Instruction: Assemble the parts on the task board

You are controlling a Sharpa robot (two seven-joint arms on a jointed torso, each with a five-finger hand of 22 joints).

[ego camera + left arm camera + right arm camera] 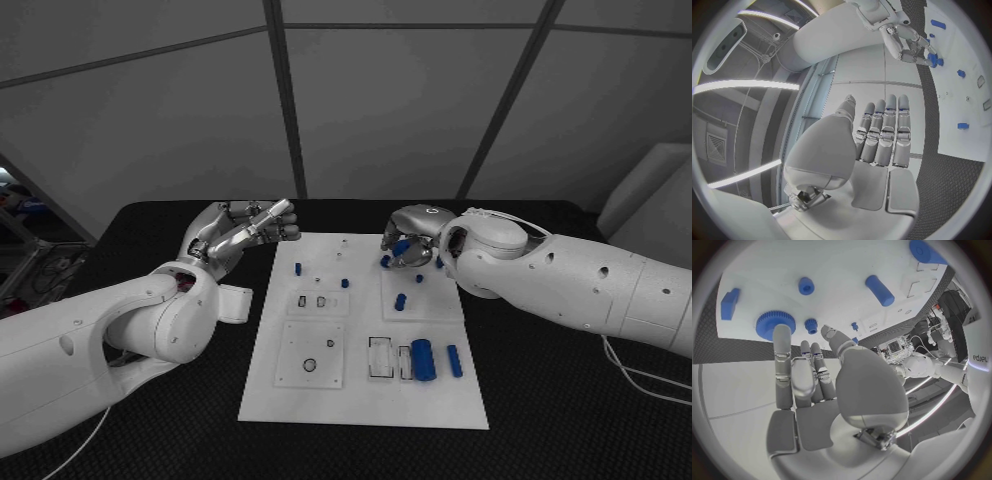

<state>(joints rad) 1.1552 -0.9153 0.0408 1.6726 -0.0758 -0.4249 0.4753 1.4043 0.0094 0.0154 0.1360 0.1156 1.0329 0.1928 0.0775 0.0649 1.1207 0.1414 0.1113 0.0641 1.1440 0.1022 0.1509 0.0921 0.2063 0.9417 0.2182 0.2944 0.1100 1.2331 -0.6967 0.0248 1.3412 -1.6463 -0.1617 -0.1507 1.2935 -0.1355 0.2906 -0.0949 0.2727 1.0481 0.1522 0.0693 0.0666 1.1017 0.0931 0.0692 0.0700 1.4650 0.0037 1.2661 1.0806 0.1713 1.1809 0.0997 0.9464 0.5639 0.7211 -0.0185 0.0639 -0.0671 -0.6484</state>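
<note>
White task board (pixel 368 400), black table (pixel 562 420) around.

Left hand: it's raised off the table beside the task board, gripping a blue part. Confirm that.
Not quite. The left hand is raised beside the task board, but it holds nothing; the left wrist view shows its fingers straight and its palm bare.

white task board (pixel 361 400) on black table (pixel 577 420)

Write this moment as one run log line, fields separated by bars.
left hand: open, raised beside task board | right hand: open, fingers at blue gear | parts: unassembled
</note>
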